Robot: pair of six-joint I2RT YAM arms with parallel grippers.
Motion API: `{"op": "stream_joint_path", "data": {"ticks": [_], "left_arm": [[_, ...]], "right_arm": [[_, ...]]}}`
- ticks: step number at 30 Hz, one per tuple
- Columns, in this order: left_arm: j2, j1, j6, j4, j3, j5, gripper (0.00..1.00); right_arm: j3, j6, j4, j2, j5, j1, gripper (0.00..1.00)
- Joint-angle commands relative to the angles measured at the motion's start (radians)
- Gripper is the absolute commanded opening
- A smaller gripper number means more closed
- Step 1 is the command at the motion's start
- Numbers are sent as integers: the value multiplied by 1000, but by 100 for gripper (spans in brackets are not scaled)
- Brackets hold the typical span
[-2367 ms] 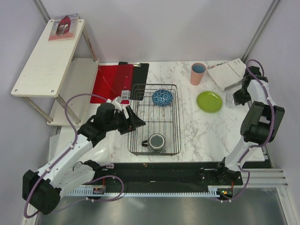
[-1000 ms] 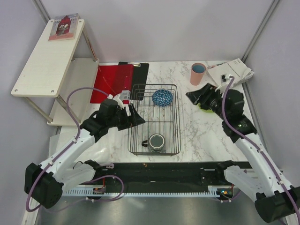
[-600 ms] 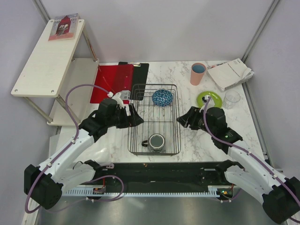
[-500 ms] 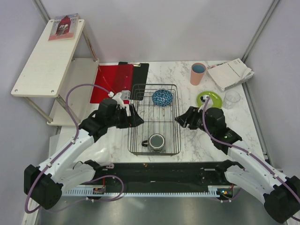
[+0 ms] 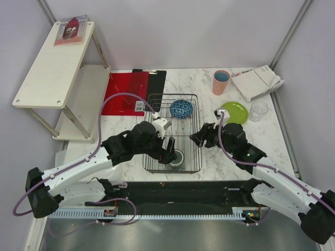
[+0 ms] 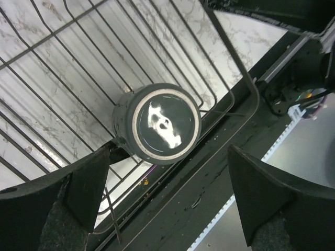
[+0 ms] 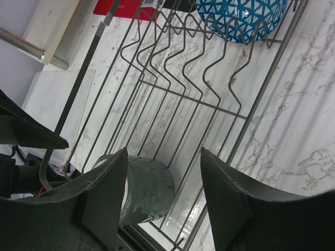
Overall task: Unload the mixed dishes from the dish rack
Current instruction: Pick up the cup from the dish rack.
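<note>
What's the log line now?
left gripper: open over dark grey mug in dish rack | right gripper: open, empty, at rack's right side | blue patterned bowl: in rack | lime-green plate, pink cup, glass: on table

Left gripper (image 5: pixel 169 148): now over the near end of the dish rack (image 5: pixel 172 94), above the dark grey mug (image 5: pixel 176 157); earlier at the rack's left side; jaws wider than a second ago.
Right gripper (image 5: pixel 197 137): now at the rack's right rim; earlier in the far right corner.
Lime-green small plate (image 5: pixel 234 112): uncovered again.
</note>
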Motion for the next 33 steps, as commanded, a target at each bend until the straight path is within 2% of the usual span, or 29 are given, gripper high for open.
{"op": "stream_joint_path", "data": {"ticks": [1, 12, 18, 33], "left_arm": [[36, -41, 71, -38, 9, -62, 99], [122, -74, 112, -29, 3, -119, 99], [133, -129, 152, 5, -20, -155, 99], [192, -138, 178, 32, -27, -93, 99]], "right_arm": [[-6, -42, 48, 6, 20, 9, 65], [-20, -36, 77, 35, 14, 9, 65], [-42, -14, 105, 30, 8, 9, 65], [-54, -11, 117, 45, -3, 11, 65]]}}
